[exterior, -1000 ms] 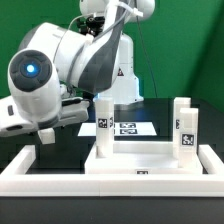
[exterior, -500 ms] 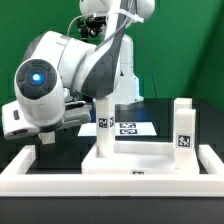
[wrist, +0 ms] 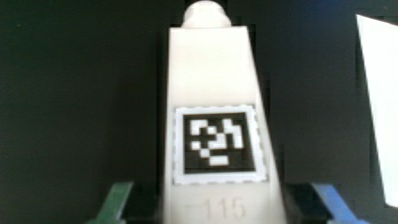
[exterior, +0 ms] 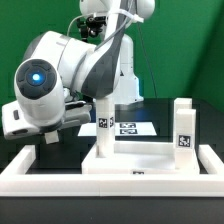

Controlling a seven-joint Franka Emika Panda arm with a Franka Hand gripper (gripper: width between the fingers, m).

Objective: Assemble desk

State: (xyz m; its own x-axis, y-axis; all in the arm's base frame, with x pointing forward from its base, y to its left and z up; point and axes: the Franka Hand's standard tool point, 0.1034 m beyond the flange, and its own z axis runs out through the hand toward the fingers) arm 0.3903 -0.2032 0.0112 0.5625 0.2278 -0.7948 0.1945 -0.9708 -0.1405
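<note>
Desk leg (wrist: 214, 110) is seen between the gripper (wrist: 217, 203) fingers (wrist: 118, 200), narrowed against its sides; it lies on the table. Arm pose unchanged since half a second earlier.

arm (exterior: 75, 65) comes in from the back and fills the exterior view's left half, white links folded over forward, one rounded joint cap with a lit blue ring facing the camera. wrist section runs low and roughly level, reaching toward the exterior view's right. pincer (wrist: 217, 205) itself is mostly hidden behind the arm body in the exterior view. in the wrist view both fingers (wrist: 118, 203) show as dark green (left) and blue (right) tips, one each side of a white leg (wrist: 215, 110), sitting right against its flanks. can't confirm contact pressure from the frames.
</note>
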